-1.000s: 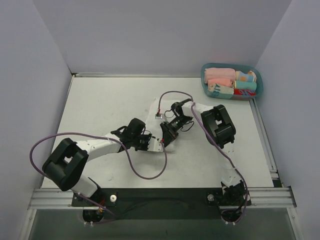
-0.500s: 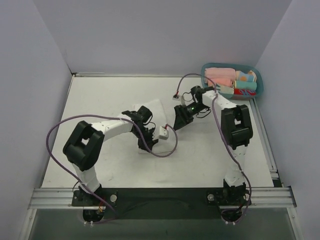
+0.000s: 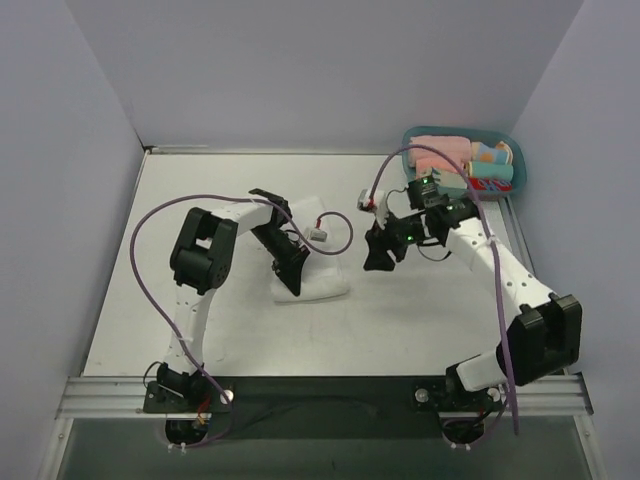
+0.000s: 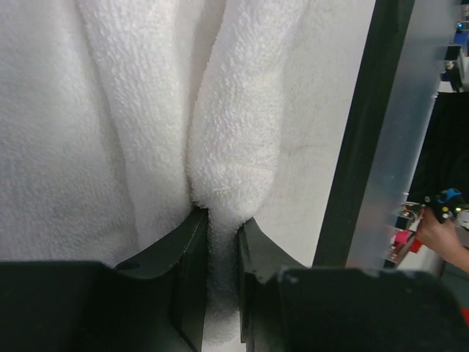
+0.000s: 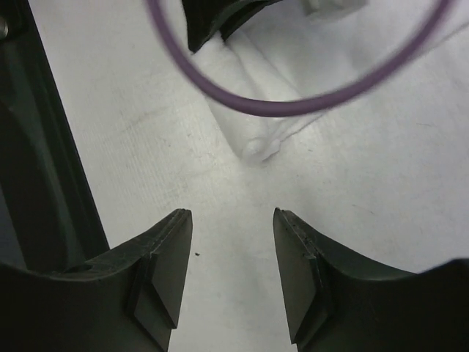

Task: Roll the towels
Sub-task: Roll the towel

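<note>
A white towel (image 3: pixel 322 278) lies folded on the table in the middle of the top view. My left gripper (image 3: pixel 290 275) is shut on a fold of the towel (image 4: pixel 234 147) at its near left edge; the cloth is pinched between the jaws. My right gripper (image 3: pixel 377 260) is open and empty, hovering above bare table to the right of the towel. In the right wrist view the towel's corner (image 5: pixel 253 143) lies ahead of the open fingers (image 5: pixel 168 257). The grey tag is not visible.
A teal basket (image 3: pixel 516 150) with several rolled coloured towels stands at the back right corner. Purple cables loop from both arms over the table (image 3: pixel 200 200). Grey walls close the left, back and right sides. The metal rail runs along the near edge.
The right gripper has pulled back to the right, away from the towel. The left arm has turned in place, its gripper holding the towel's near edge, and the towel has shifted and bunched.
</note>
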Available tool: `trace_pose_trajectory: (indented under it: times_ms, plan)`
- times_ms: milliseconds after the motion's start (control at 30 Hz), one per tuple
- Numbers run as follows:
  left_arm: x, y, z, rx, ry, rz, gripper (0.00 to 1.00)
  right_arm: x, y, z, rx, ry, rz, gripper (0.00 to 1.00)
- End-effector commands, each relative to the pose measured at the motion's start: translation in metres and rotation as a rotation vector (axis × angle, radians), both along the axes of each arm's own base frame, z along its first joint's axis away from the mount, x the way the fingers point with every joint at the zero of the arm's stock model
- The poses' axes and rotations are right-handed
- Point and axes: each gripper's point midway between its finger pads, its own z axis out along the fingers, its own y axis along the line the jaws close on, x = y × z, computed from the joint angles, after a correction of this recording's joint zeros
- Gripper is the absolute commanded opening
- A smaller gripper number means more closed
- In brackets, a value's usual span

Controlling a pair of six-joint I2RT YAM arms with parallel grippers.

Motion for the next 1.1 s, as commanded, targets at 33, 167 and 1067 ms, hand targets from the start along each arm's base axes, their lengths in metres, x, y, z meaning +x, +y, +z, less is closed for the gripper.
trace_pose_trajectory:
  times_ms: [33, 167, 1067]
  plan:
    - [-0.001, 0.021, -0.034, 0.097, 0.028, -0.095, 0.18, -0.024, 0.039, -0.027, -0.109, -0.262, 0.194, 0.52]
    - [-0.003, 0.024, -0.038, 0.097, 0.074, -0.085, 0.22, -0.016, 0.075, -0.052, -0.188, -0.443, 0.263, 0.6]
    - [0.062, 0.074, 0.005, -0.024, -0.001, 0.334, 0.57, -0.046, 0.132, -0.163, -0.185, 0.036, 0.463, 0.0]
